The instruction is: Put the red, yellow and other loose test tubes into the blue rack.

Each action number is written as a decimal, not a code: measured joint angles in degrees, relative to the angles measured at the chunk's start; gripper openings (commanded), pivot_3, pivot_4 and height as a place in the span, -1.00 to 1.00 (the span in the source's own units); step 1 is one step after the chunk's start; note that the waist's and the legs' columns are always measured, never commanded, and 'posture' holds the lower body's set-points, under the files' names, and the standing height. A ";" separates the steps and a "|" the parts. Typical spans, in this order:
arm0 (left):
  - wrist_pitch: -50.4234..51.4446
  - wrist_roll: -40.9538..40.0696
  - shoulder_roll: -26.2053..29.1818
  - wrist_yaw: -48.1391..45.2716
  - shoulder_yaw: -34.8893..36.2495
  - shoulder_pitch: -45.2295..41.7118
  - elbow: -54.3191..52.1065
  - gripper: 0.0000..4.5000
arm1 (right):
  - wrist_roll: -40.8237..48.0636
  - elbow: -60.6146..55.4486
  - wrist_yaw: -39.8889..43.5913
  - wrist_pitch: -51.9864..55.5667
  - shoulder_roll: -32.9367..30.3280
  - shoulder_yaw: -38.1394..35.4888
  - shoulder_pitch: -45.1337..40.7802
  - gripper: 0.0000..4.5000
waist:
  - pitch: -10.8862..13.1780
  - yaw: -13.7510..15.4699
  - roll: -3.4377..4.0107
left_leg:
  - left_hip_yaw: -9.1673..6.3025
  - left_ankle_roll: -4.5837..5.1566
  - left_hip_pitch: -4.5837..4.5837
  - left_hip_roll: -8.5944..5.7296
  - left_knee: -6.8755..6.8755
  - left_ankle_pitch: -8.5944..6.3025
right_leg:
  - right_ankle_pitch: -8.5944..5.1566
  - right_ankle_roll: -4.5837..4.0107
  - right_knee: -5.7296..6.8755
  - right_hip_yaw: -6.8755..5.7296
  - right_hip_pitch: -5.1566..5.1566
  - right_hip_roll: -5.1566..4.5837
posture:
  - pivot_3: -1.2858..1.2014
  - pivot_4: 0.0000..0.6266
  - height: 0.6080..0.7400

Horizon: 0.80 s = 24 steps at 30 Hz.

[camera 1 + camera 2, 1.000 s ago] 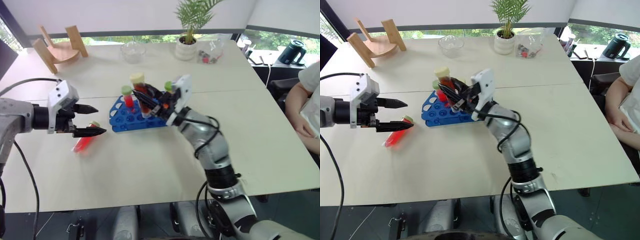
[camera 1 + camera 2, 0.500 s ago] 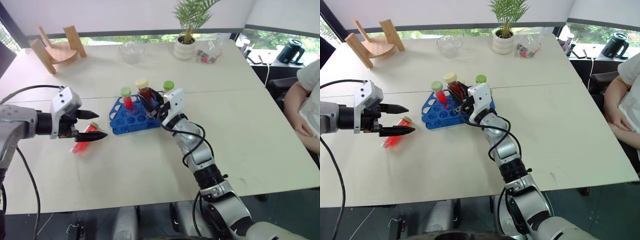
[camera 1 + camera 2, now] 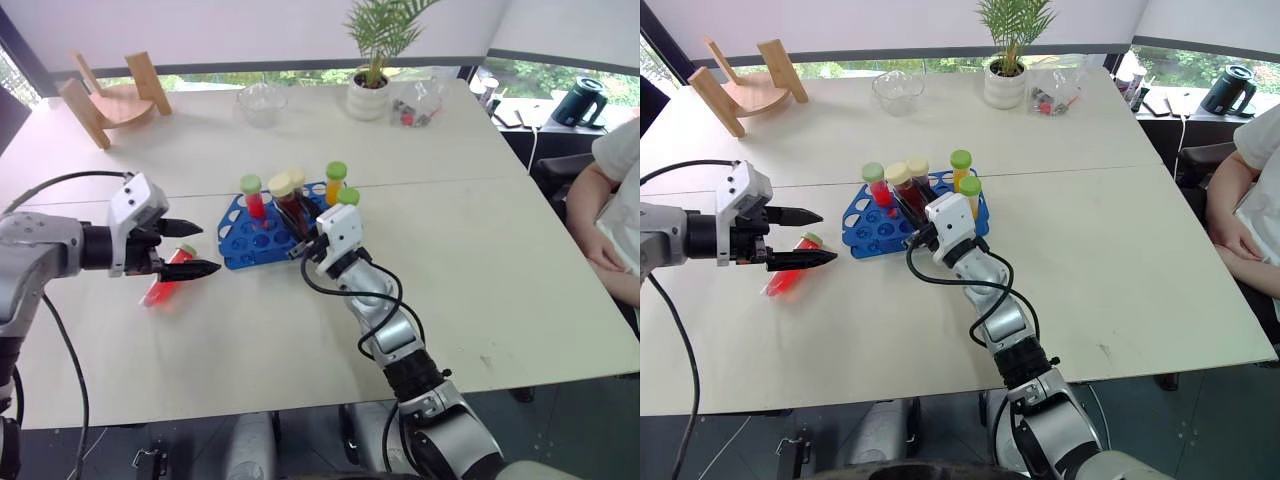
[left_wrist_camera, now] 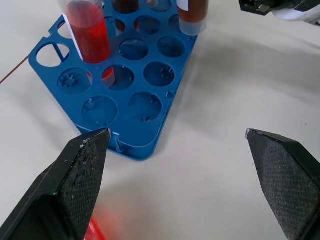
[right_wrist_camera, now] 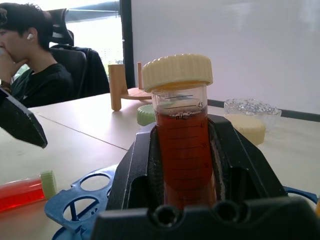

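Down over the blue rack (image 3: 262, 232) comes the right gripper (image 3: 296, 222) since a second ago — it was held higher and tilted then, and now the dark brown tube (image 5: 183, 150) with the cream cap stands close to upright, its lower end at the rack's top plate on the near right side. The gripper's two black fingers (image 5: 134, 172) are clamped on that tube, one on each side. Whether its bottom has entered a hole I cannot tell.

In the rack stand other tubes: a red one with a green cap (image 3: 254, 197), another cream-capped one (image 3: 296, 181) just behind the held tube, an orange-yellow one with a green cap (image 3: 335, 184), and a green-capped one (image 3: 347, 196) nearest the right wrist.

The left gripper (image 3: 190, 249) hovers to the left of the rack, its fingers (image 4: 75, 180) spread wide apart with nothing between them. Just below it the loose red tube (image 3: 168, 282) lies flat on the table (image 3: 500, 230), green cap toward the rack — apart from the rack's near left corner.

At the table's far edge are a wooden stand (image 3: 110, 95), a clear bowl (image 3: 265, 103) and a potted plant (image 3: 378, 60). A person (image 3: 615, 215) sits at the right.
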 measured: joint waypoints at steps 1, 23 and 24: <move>0.09 0.01 -0.34 0.07 -0.26 -0.44 0.00 1.00 | -0.45 0.11 -0.94 -0.31 0.07 -0.04 0.06 -0.62 | 0.00 0.00 0.00 | 0.00 0.00 0.00 0.00 0.00 0.00 | 0.00 0.00 0.00 0.00 0.00 0.00 | 0.03 -0.52 1.00; 1.10 1.24 -0.92 -1.53 -3.39 -3.88 1.77 1.00 | -2.53 11.35 -9.05 -9.76 2.37 -1.44 -2.78 -0.62 | -0.03 -0.04 -0.04 | -0.01 -0.07 0.06 0.00 0.01 0.04 | 0.01 0.00 0.03 0.01 0.06 0.00 | 0.03 -0.52 1.00; 1.10 1.23 -0.92 -1.50 -3.39 -3.87 1.76 1.00 | -2.53 12.13 -9.02 -10.06 2.35 -1.23 -2.98 -0.62 | -0.03 -0.03 -0.04 | -0.02 -0.08 0.07 0.00 0.01 0.05 | 0.01 0.00 0.03 0.01 0.07 0.00 | 0.03 -0.52 1.00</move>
